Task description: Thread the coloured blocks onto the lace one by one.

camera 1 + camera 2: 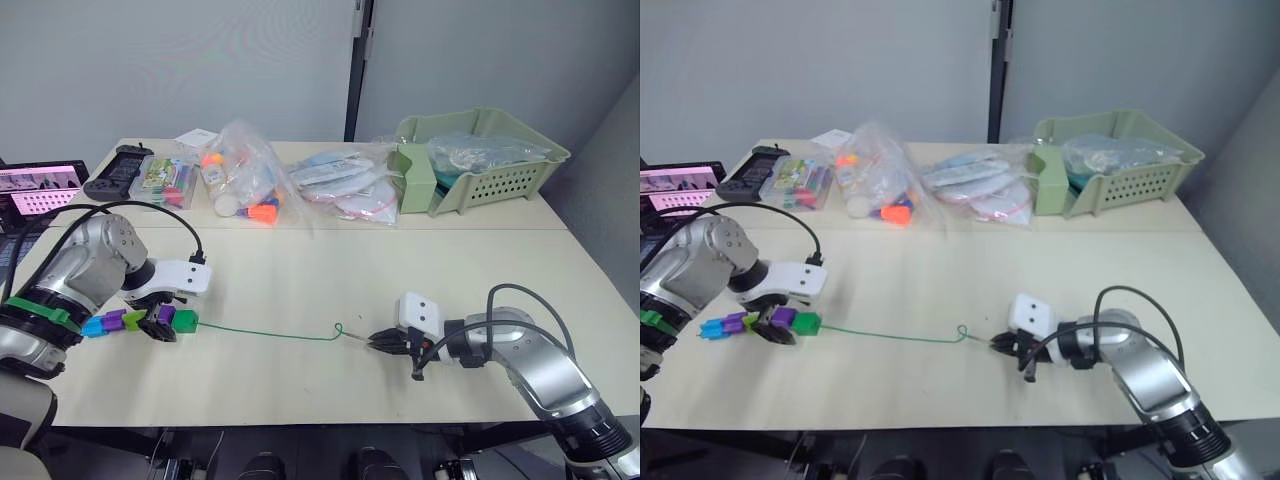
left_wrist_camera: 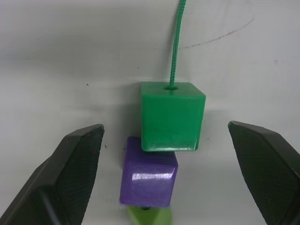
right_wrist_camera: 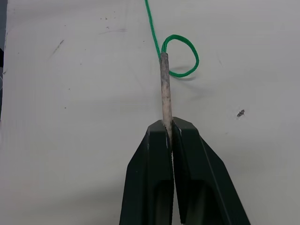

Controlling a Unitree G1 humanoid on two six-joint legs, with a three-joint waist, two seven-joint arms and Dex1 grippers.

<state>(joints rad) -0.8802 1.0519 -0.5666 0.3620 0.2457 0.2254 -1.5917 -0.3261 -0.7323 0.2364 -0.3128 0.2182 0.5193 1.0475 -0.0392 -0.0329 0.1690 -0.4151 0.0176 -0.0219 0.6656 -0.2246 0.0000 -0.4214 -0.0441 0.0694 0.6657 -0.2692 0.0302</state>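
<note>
Blocks: coloured blocks [image 1: 140, 320] sit strung on the lace [image 1: 270, 332], between the left gripper's [image 2: 168, 140] spread fingers.
Tip: right gripper [image 3: 169, 129] pinches the lace's stiff tip.
Advice: probably draw gently, keeping the cord straight.

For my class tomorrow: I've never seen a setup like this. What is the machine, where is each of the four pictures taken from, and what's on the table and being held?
This is a humanoid robot with two arms, each ending in two black jaws. Two pictures come from cameras in its head, looking down over a pale table. The other two come from cameras on its wrists, looking along the jaws.

The right gripper is shut on the stiff tip of the lace, a thin green cord lying across the table. At the cord's other end the coloured blocks sit in a row, already threaded. The left gripper hangs open around them, touching none.

At the table's far side lie plastic bags and a green basket.
</note>
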